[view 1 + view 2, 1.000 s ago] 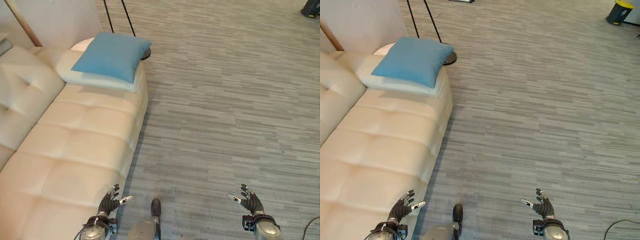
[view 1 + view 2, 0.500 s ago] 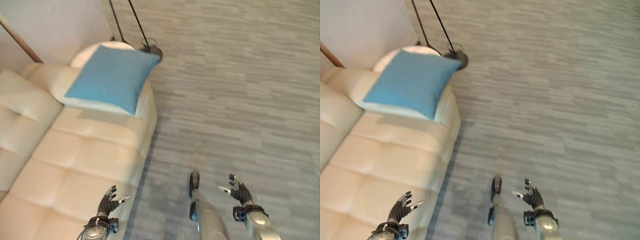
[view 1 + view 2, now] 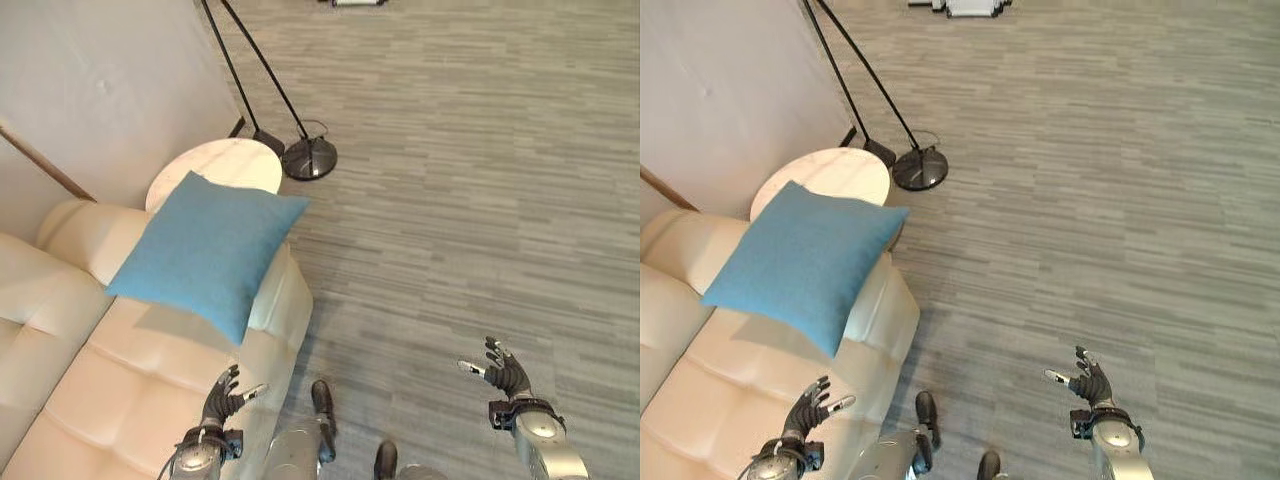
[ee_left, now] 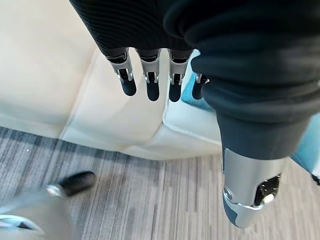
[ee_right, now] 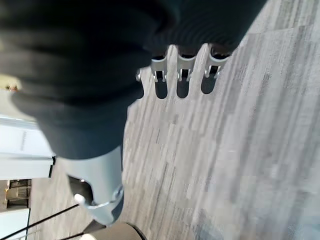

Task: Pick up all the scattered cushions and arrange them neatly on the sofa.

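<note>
On the far end of the cream sofa [image 3: 150,390], at the scene's left, a blue cushion [image 3: 205,250] lay tilted over the armrest, one corner hanging toward the grey floor [image 3: 480,200]. Just beyond it stood a round white side table [image 3: 215,168], and past that the black base of a floor lamp [image 3: 308,158]. Low and near, the left hand [image 3: 222,400] hovered over the sofa's front edge with fingers spread and holding nothing. To the right, the right hand [image 3: 503,372] hung above bare floor, likewise spread and empty. Judging by this, the robot was between pick-ups, looking for cushions to collect. Next it would probably need to scan for any on the floor, or reach forward and straighten the blue one.
</note>
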`<state>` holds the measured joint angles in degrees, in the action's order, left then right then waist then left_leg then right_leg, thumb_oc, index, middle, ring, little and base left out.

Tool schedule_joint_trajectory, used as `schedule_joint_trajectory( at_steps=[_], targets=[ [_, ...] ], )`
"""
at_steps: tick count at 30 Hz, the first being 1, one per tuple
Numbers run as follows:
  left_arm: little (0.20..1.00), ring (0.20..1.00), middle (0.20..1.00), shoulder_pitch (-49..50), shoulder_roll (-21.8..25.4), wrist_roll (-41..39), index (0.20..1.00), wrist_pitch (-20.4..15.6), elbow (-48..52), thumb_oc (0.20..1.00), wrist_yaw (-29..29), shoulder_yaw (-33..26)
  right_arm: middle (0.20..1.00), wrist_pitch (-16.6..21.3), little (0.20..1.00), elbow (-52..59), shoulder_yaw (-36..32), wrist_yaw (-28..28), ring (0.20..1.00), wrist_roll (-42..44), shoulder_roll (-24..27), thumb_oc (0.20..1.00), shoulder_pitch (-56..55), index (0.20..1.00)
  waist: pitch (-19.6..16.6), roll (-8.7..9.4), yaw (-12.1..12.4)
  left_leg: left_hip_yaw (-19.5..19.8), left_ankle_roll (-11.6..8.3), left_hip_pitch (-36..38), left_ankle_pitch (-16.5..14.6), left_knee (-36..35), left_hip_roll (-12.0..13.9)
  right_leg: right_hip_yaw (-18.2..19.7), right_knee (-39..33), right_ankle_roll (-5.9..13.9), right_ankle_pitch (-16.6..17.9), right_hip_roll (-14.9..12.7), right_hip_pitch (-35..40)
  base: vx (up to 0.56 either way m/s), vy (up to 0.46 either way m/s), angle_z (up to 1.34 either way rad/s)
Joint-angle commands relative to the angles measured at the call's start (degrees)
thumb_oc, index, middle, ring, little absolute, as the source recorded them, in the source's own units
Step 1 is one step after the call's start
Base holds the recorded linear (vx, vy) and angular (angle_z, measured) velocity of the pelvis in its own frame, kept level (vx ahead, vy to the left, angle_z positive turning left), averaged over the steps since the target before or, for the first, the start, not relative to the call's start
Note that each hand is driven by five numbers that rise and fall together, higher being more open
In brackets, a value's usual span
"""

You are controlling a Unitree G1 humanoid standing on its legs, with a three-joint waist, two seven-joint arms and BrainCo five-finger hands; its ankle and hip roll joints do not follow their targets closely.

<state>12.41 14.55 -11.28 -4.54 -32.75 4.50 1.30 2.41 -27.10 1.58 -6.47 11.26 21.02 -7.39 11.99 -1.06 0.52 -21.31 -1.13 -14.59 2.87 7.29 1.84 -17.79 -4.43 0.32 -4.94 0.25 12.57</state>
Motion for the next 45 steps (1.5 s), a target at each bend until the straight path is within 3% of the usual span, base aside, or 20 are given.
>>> schedule_joint_trajectory(
  at_steps=[1, 3, 5, 6, 7, 8, 11, 14, 16, 18, 19, 22, 25, 27, 32, 39, 41, 45],
  targets=[
    [1.000, 1.000, 1.000, 0.2, 2.7, -2.4, 1.000, -1.4, 0.4, 1.000, 1.8, -2.5, 1.000, 1.8, 1.000, 1.1, -2.5, -1.0, 1.000, 0.3, -0.2, 1.000, -0.5, 1.000, -0.7, -0.11, 1.8, -1.9, -3.26, 3.2, 3.1, -2.1, 2.8, 1.3, 9.4, 4.72, -3.6, -3.9, -4.9, 0.20, 0.047, 0.17],
    [1.000, 1.000, 1.000, 1.2, 2.6, -3.0, 1.000, -1.1, 0.3, 1.000, 1.8, -4.2, 1.000, 1.3, 1.000, 0.9, -2.6, -0.5, 1.000, -0.1, -0.6, 1.000, -0.9, 1.000, -2.1, 0.65, 2.3, -5.4, -1.95, 4.4, 1.8, -1.8, 3.5, -0.4, 10.6, 5.01, -4.3, -4.3, -3.5, 0.33, 0.127, 0.55],
    [1.000, 1.000, 1.000, 1.4, 2.7, -3.5, 1.000, -0.9, -0.7, 1.000, 1.5, -4.3, 1.000, 1.2, 1.000, 0.8, -2.6, -0.1, 1.000, -0.2, -0.8, 1.000, -1.4, 1.000, -3.1, 1.56, 2.6, -4.6, -0.67, 4.8, 0.2, -0.7, 2.4, -1.6, 12.9, 6.06, -4.0, -6.2, -3.1, 0.31, 0.177, 0.79],
    [1.000, 1.000, 1.000, 1.3, 2.7, -3.8, 1.000, -0.9, -1.8, 1.000, 1.5, -4.3, 1.000, 1.0, 1.000, 0.5, -2.7, 0.3, 1.000, -0.5, -1.3, 1.000, -1.5, 1.000, -3.8, 2.35, 3.0, -4.0, 0.40, 5.3, -1.2, -0.6, 1.2, -2.5, 16.0, 7.45, -2.1, -7.9, -3.2, 0.41, 0.356, 0.90],
    [1.000, 1.000, 1.000, 0.8, 2.8, -4.3, 1.000, -0.8, -3.0, 1.000, 2.0, -4.4, 1.000, 0.8, 1.000, 1.0, -2.2, 0.8, 1.000, -1.3, -1.4, 1.000, -1.1, 1.000, -3.5, 3.11, 3.0, -2.3, 2.75, 7.2, -3.5, -0.7, -1.4, -2.8, 25.2, 10.00, 3.9, -11.6, -5.8, 0.37, 0.356, 0.96],
    [1.000, 1.000, 1.000, 0.6, 3.0, -4.5, 1.000, -0.8, -3.4, 1.000, 2.0, -4.3, 1.000, 1.0, 1.000, 0.9, -2.1, 0.9, 1.000, -1.5, -1.6, 1.000, -0.9, 1.000, -3.1, 3.23, 2.9, -1.5, 3.45, 8.1, -4.3, -1.0, -2.3, -2.4, 29.6, 10.51, 6.2, -12.7, -7.2, 0.24, 0.276, 1.08],
    [1.000, 1.000, 1.000, 0.2, 3.6, -4.4, 1.000, -0.9, -3.8, 1.000, 2.4, -4.2, 1.000, 1.5, 1.000, 1.4, -1.9, 1.0, 1.000, -1.1, -2.1, 1.000, -0.8, 1.000, -2.6, 3.02, 2.5, 1.1, 4.13, 10.5, -5.8, -1.6, -2.9, -1.7, 34.8, 10.21, 5.8, -13.1, -10.9, 0.19, 0.084, 1.25],
    [1.000, 1.000, 1.000, 0.2, 3.3, -5.4, 1.000, -1.3, -4.1, 1.000, 2.3, -4.0, 1.000, 1.7, 1.000, 1.8, -1.6, 1.2, 1.000, -0.5, -2.2, 1.000, -0.8, 1.000, -2.2, 2.19, 1.9, 5.1, 3.42, 13.4, -6.8, -3.0, -2.8, -2.0, 30.7, 8.61, 2.7, -13.3, -14.5, 0.24, -0.037, 1.20],
    [1.000, 1.000, 1.000, 0.2, 3.3, -6.0, 1.000, -1.4, -3.4, 1.000, 1.9, -3.7, 1.000, 1.6, 1.000, 2.4, -1.9, 1.3, 1.000, -0.2, -1.9, 1.000, -1.0, 1.000, -1.6, 1.54, 1.0, 8.0, 3.05, 14.2, -6.2, -3.6, -2.5, -0.6, 25.4, 7.22, 3.2, -12.2, -17.8, 0.29, -0.104, 1.25],
    [1.000, 1.000, 1.000, -0.9, 3.7, -5.6, 1.000, -1.6, -3.1, 1.000, 1.6, -2.9, 1.000, 1.9, 1.000, 2.4, -2.6, 1.2, 1.000, 1.0, -1.8, 1.000, -1.2, 1.000, -0.7, 2.31, -1.2, 13.4, 2.19, 15.9, -7.5, -3.1, -4.0, 7.7, 16.1, 7.89, 4.6, -8.6, -20.7, 0.32, -0.133, 1.43],
    [1.000, 1.000, 1.000, -0.9, 3.7, -5.6, 1.000, -1.6, -3.1, 1.000, 1.6, -2.9, 1.000, 1.9, 1.000, 2.4, -2.6, 1.2, 1.000, 1.0, -1.8, 1.000, -1.2, 1.000, -0.7, 2.32, -1.2, 13.5, 2.19, 15.8, -7.4, -3.1, -4.0, 7.6, 15.9, 7.88, 4.7, -8.6, -20.7, 0.17, -0.084, 1.38],
    [1.000, 1.000, 1.000, -2.1, 4.3, -4.5, 1.000, -2.0, -2.2, 1.000, 1.2, -2.0, 1.000, 1.8, 1.000, 2.1, -4.2, 0.8, 1.000, 1.2, -1.3, 1.000, -1.7, 1.000, 0.2, 3.09, -3.4, 19.3, 1.87, 16.8, -10.0, -0.7, -6.3, 15.3, 11.0, 9.35, 7.8, -6.9, -24.1, 0.25, -0.095, 1.22],
    [1.000, 1.000, 1.000, -2.5, 4.7, -3.6, 1.000, -2.3, -1.1, 1.000, 1.1, -1.7, 1.000, 1.7, 1.000, 1.5, -6.6, 0.6, 1.000, 0.6, -0.3, 1.000, -3.0, 1.000, 0.4, 4.22, -5.2, 25.9, 1.55, 18.9, -13.1, 2.2, -8.2, 20.1, 9.4, 9.91, 9.5, -6.2, -24.4, 0.28, -0.156, 1.01],
    [1.000, 1.000, 1.000, -2.4, 4.6, -3.7, 1.000, -2.3, -0.8, 1.000, 1.0, -1.9, 1.000, 1.9, 1.000, 1.7, -7.5, 0.3, 1.000, 0.3, 0.4, 1.000, -2.9, 1.000, 0.1, 4.64, -5.2, 26.6, 1.39, 19.6, -13.7, 2.1, -8.2, 19.7, 9.4, 9.81, 9.7, -6.5, -23.5, 0.18, -0.148, 1.32],
    [1.000, 1.000, 1.000, -2.6, 5.2, -4.3, 1.000, -3.1, 0.6, 1.000, 1.1, -2.5, 1.000, 3.1, 1.000, 6.7, -11.4, 0.2, 1.000, 0.1, 3.9, 1.000, -3.5, 1.000, -2.4, 4.85, -5.5, 29.0, -0.92, 20.7, -10.8, -1.5, -4.3, 17.6, 8.3, 8.94, 9.6, -5.3, -21.1, 0.16, -0.234, 0.41],
    [1.000, 1.000, 1.000, -6.6, 7.2, -5.8, 1.000, -4.1, 3.3, 1.000, 1.5, -1.5, 1.000, 3.4, 1.000, 8.7, -9.7, 1.5, 1.000, 1.6, 8.2, 1.000, -0.7, 1.000, -2.4, 4.98, -4.8, 30.1, -3.79, 18.3, -8.9, -4.2, -0.8, 13.0, 5.2, 7.08, 7.6, -4.5, -19.3, 0.03, -0.216, 0.48],
    [1.000, 1.000, 1.000, -8.4, 7.3, -6.9, 1.000, -4.5, 3.5, 1.000, 1.6, -0.5, 1.000, 3.4, 1.000, 8.0, -8.3, 2.0, 1.000, 4.3, 8.2, 1.000, 0.9, 1.000, -2.1, 5.02, -4.6, 28.5, -4.44, 17.0, -8.1, -4.8, 0.3, 11.2, 3.4, 6.94, 7.5, -4.7, -18.4, -0.02, -0.109, 0.64],
    [1.000, 1.000, 1.000, -13.1, 7.2, -7.1, 1.000, -4.4, 2.1, 1.000, 1.3, 2.9, 1.000, 2.7, 1.000, 3.3, -2.7, 2.5, 1.000, 9.1, 7.0, 1.000, 7.2, 1.000, -1.8, 4.27, -4.9, 18.4, -5.54, 14.7, -4.9, -8.2, 4.3, 8.3, 0.3, 7.15, 7.8, -5.3, -17.8, -0.01, -0.045, 0.66]
  ],
)
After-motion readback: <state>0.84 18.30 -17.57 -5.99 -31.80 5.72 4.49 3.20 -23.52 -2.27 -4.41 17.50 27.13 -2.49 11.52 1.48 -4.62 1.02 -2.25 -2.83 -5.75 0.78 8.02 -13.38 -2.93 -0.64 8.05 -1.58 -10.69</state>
